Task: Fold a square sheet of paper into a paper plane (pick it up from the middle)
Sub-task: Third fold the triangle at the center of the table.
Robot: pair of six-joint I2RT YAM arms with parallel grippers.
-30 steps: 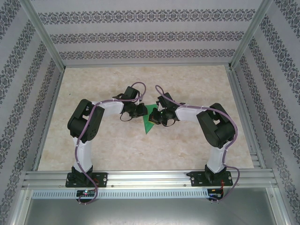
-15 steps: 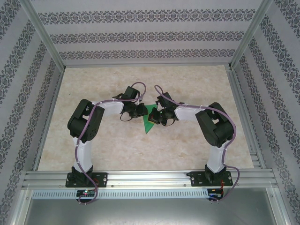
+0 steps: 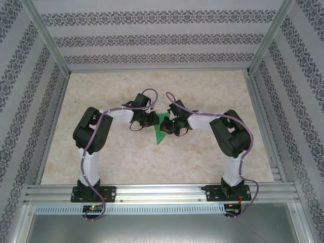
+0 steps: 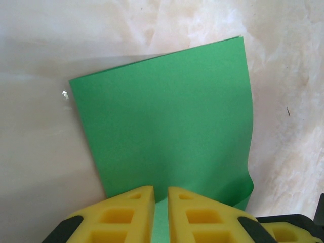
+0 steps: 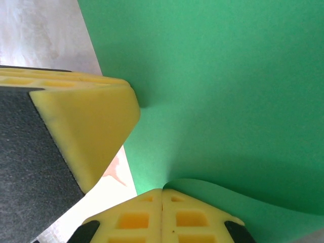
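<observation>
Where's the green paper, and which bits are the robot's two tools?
square sheet of paper (image 4: 167,116): left wrist view, middle of its green face.
left tool (image 4: 161,193): left wrist view, gap between its yellow fingertips.
right tool (image 5: 162,195): right wrist view, seam where its yellow fingertips meet.

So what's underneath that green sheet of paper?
Marbled tabletop shows around the green sheet of paper, which lies on it. Anything directly beneath is covered; one edge curls up.

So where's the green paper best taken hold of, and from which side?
Probably the curled-up edge of the paper, beside the right gripper. The rest lies flatter, leaving the jaws less to get under. Come in low from the right gripper's side, one jaw under the lifted flap.
</observation>
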